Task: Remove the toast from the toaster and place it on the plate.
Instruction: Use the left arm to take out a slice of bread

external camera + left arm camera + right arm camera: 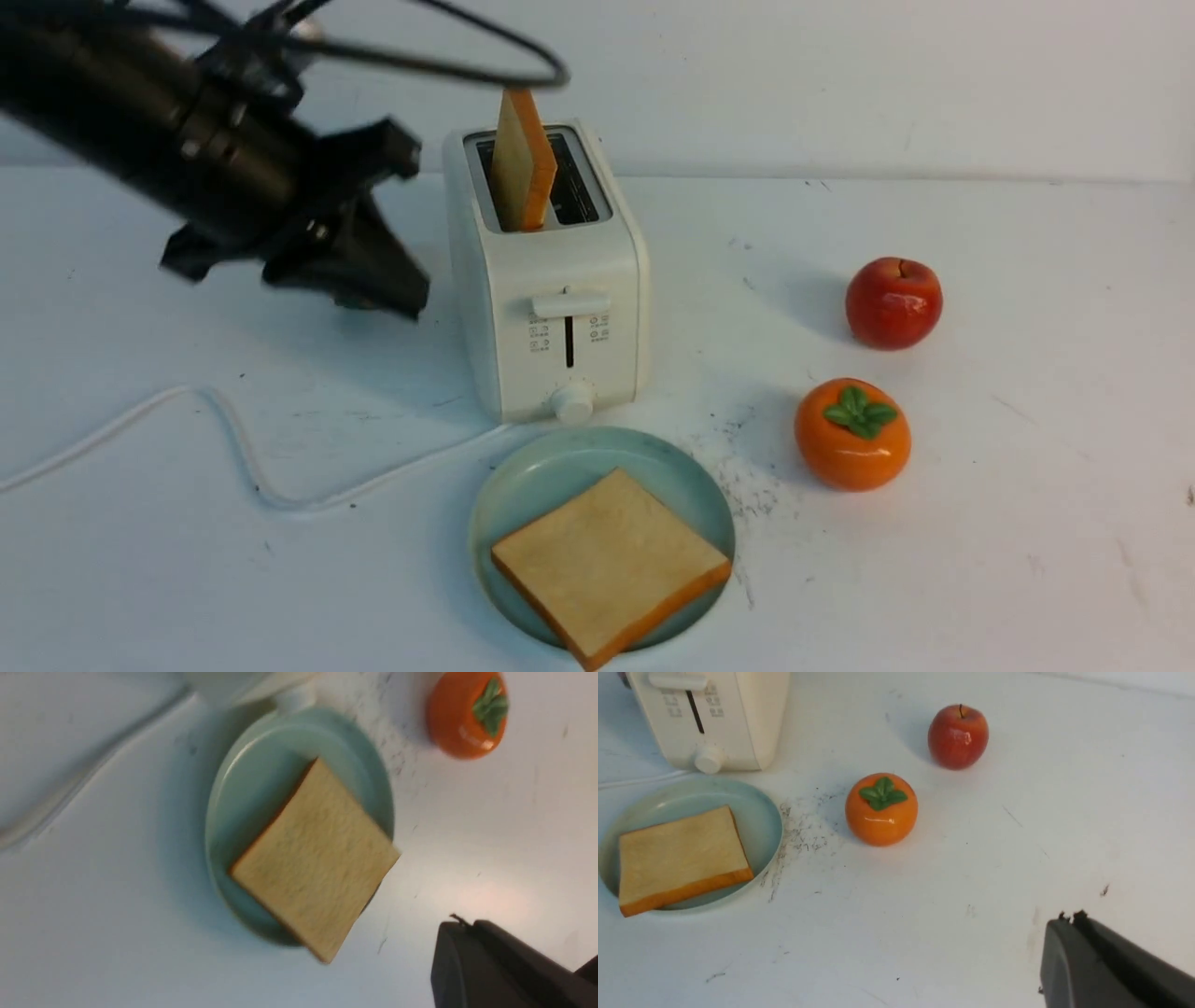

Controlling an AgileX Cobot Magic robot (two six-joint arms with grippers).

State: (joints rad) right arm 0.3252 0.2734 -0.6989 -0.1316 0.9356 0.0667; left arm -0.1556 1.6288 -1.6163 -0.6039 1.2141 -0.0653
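While both the left pincer (411, 303) and right pincer (1071, 917) are pressed together on nothing, the toast (525, 168) poking up from the toaster's (551, 271) left slot looks light and stiffish, maybe crumbly, so I'd gently pinch its flat faces up top.

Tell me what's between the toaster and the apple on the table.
Between the toaster and the apple, the front view shows just bare tabletop; the persimmon sits nearer the robot.
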